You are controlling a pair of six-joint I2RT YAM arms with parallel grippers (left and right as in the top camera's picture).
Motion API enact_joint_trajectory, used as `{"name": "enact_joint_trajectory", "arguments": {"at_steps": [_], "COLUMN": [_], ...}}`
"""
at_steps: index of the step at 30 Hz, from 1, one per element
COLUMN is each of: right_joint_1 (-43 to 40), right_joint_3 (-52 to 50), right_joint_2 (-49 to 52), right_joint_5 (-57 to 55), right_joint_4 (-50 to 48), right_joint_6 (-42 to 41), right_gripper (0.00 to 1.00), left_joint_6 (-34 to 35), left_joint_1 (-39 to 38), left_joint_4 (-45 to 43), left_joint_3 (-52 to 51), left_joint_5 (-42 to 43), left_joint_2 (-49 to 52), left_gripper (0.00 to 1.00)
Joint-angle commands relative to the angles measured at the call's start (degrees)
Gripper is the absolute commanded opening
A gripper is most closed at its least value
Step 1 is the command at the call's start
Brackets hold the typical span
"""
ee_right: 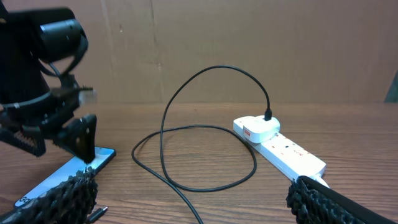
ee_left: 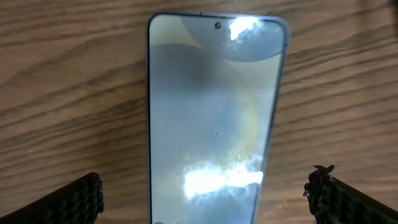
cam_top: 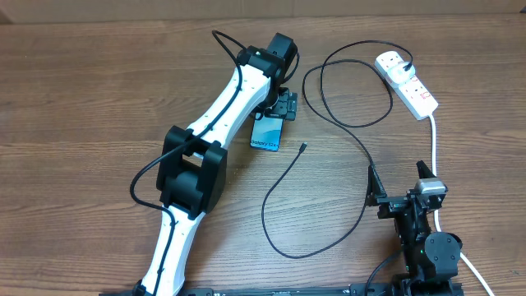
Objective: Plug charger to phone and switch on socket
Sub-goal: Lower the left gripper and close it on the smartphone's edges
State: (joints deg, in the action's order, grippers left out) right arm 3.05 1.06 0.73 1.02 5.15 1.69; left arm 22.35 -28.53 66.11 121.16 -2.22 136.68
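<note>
1. Phone [cam_top: 268, 135] lies flat on the desk [cam_top: 99, 99], directly beneath the left gripper [cam_top: 283, 105]; jaws spread wide, one finger either side of the screen, nothing held.
2. Phone's long axis runs up and down the left wrist view, square to the line from finger to finger.
3. Charger [cam_top: 345, 123]: plug seated in the socket [cam_top: 407, 84] far right; free connector tip [cam_top: 302, 148] lies just right of the phone.
4. Right gripper [cam_top: 403, 193] open, empty, near the cable's slack; left arm nearer the phone.
5. Legible: "Galaxy" on the phone's screen, partly hidden.
</note>
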Motion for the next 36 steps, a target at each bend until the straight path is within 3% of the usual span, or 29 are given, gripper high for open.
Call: {"name": "enact_joint_trajectory", "arguments": {"at_steps": [1, 36], "right_joint_1": [0.3, 0.3], "right_joint_3": [-0.6, -0.6], "right_joint_2": [-0.5, -0.5], "right_joint_5": [-0.5, -0.5], "right_joint_4": [-0.3, -0.3], "right_joint_6": [-0.2, -0.2], "right_gripper": [1.00, 1.00], "left_joint_6": [0.1, -0.7], "left_joint_1": [-0.5, -0.5], "left_joint_4": [0.0, 0.5], "left_joint_3": [0.8, 0.7], "left_joint_5": [-0.8, 1.8], "left_joint_2": [3.7, 5.4], "left_gripper": [1.00, 1.00]}}
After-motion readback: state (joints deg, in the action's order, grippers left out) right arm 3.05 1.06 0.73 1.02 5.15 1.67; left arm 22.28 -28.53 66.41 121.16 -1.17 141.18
